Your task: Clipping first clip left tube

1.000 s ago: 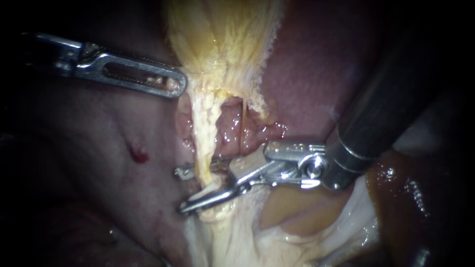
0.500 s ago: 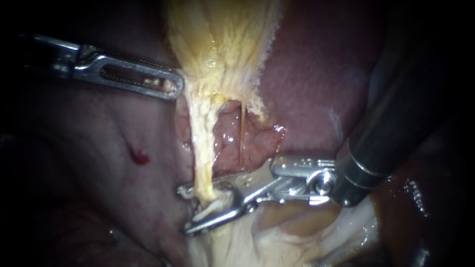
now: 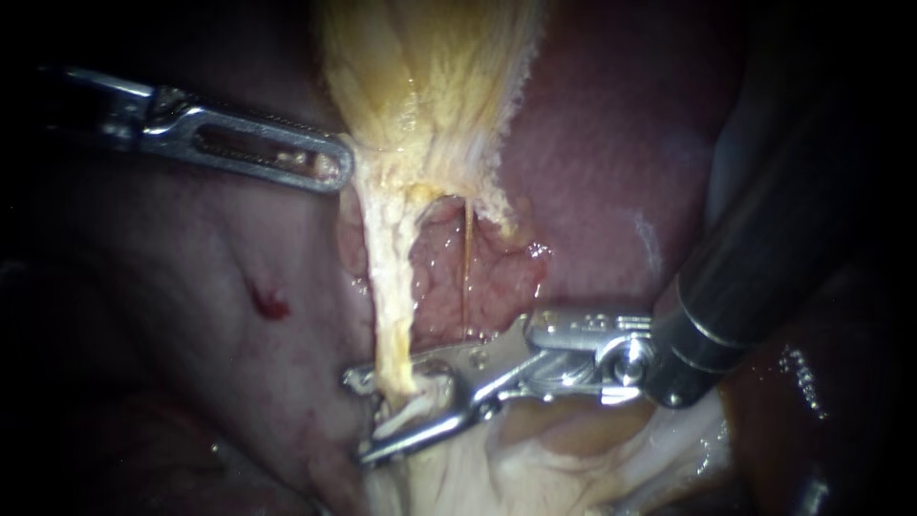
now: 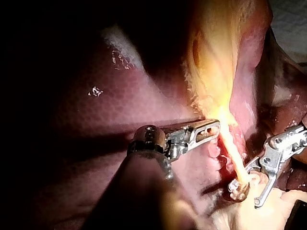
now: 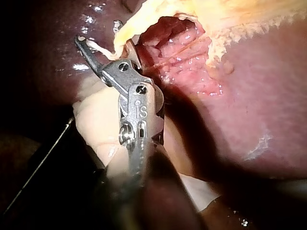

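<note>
endoscope view: the left instrument (image 3: 330, 170) has its jaws closed on the edge of the gallbladder (image 3: 430, 76), which stands against the liver (image 3: 592, 172). the left tube (image 3: 392, 306) runs taut down from it into the right instrument (image 3: 361, 418), whose jaws stand apart, one on either side of the tube's lower end. no closed clip shows on the tube, so i judge placement reached and the squeeze left to do. left wrist view: left instrument (image 4: 213, 127) at the gallbladder, right instrument (image 4: 244, 195) straddling the tube (image 4: 230, 153). right wrist view: right instrument (image 5: 103, 45) gaping around the tube (image 5: 122, 33). the only writing is small stamped marks on that instrument, left unread.
</note>
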Controlling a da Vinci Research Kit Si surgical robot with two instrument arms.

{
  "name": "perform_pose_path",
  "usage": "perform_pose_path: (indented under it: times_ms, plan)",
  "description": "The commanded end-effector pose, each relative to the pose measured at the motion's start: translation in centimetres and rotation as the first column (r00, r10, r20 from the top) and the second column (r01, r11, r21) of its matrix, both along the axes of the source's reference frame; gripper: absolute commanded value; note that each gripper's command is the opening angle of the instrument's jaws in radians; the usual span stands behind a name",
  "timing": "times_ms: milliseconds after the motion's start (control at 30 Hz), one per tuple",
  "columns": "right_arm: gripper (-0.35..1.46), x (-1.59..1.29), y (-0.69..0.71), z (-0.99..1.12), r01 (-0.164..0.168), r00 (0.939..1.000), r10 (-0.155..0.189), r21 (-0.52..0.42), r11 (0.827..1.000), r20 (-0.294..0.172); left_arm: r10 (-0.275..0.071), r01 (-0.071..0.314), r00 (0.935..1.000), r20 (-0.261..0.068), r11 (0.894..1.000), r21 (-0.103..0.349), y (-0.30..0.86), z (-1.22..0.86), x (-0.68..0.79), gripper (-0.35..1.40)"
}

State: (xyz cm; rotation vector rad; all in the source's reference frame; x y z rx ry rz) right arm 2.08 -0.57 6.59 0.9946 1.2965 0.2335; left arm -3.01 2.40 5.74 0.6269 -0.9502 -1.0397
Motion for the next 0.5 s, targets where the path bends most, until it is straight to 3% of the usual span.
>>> perform_pose_path:
  times_ms: [33,500]
  plan:
    - [0.49,0.00,0.00,0.00,0.001,1.0000,-0.001,0.000,1.000,0.000,0.000,0.000,1.0000,0.000,1.000,0.000,0.00,0.00,0.00,-0.33]
    - [0.44,-0.05,0.01,0.02,0.002,1.0000,-0.002,0.000,1.000,-0.001,0.000,0.000,1.0000,0.000,1.000,0.000,0.00,0.00,0.00,-0.33]
